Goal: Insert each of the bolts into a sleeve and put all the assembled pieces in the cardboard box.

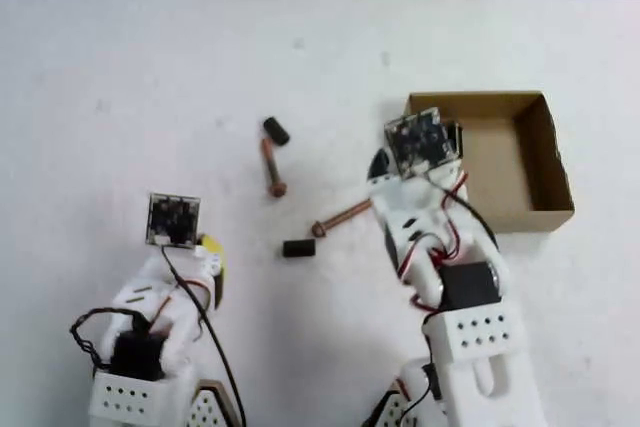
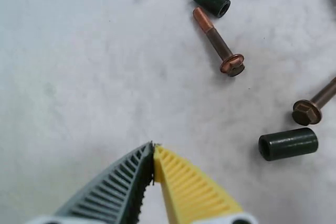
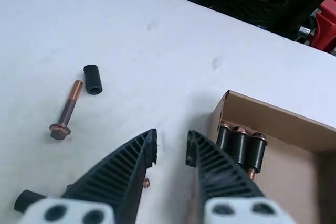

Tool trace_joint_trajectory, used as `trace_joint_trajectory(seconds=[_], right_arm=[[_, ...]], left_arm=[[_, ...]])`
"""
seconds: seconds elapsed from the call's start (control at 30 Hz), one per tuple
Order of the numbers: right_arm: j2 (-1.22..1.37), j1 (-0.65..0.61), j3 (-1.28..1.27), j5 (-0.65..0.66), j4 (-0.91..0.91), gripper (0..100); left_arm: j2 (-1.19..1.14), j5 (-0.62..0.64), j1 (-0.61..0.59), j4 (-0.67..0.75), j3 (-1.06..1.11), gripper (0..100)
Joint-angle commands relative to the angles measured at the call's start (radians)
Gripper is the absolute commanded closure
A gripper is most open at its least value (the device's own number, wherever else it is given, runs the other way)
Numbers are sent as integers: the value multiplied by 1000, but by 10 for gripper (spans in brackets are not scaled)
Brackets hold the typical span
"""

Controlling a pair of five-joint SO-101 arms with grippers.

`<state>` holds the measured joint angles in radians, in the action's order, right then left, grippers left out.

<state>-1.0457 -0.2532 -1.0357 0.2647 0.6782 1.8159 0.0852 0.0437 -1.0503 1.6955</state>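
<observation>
Nearest me, the left arm point(image 1: 150, 317) sits low at the near left of the white surface point(image 1: 120, 67). The left arm's jaws, one grey and one yellow, are clenched tip to tip with nothing between them, over a bare patch. The right arm point(image 1: 455, 287) reaches farther in, its wrist over the left edge of the cardboard box point(image 1: 520, 162). The right arm's jaws are released, with a narrow gap between the black tips, and they grip nothing. Between the two arms a black sleeve point(image 1: 298, 248) lies on its side. Just beyond it, near but apart, is the flanged head of a copper bolt point(image 1: 340, 217), whose shank runs off right towards the right arm. Farther back and a little left lies a second bolt point(image 1: 272, 169) with its head at the near end. Its tip points away at a second sleeve point(image 1: 276, 131), which lies just beside that tip, unjoined. The box stands open at the right. From the right wrist view, three assembled pieces point(image 3: 239, 145) lie side by side at the box's left end, touching one another. They show as black sleeves with copper heads, and a bolt tip pokes out of one.
</observation>
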Motion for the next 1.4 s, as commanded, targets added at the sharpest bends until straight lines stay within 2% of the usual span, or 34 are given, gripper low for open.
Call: trace_joint_trajectory(seconds=[0.0, 0.1, 0.43, 0.7, 1.07, 1.37], right_arm=[[-28, -25, -5, 12, 7, 887], [-28, -51, 9, 12, 58, 854], [-28, -90, 44, 18, 88, 854], [-19, -142, 44, 129, 96, 854], [303, -173, 172, 183, 61, 854], [496, -289, 284, 419, 65, 854]], left_arm=[[7, -8, -10, -6, -3, 977], [7, -8, -10, -6, -3, 977], [7, -8, -10, -20, -3, 977], [7, -8, -10, -20, -3, 977], [7, -8, -10, -21, -3, 977], [7, -9, -13, -40, -3, 977]])
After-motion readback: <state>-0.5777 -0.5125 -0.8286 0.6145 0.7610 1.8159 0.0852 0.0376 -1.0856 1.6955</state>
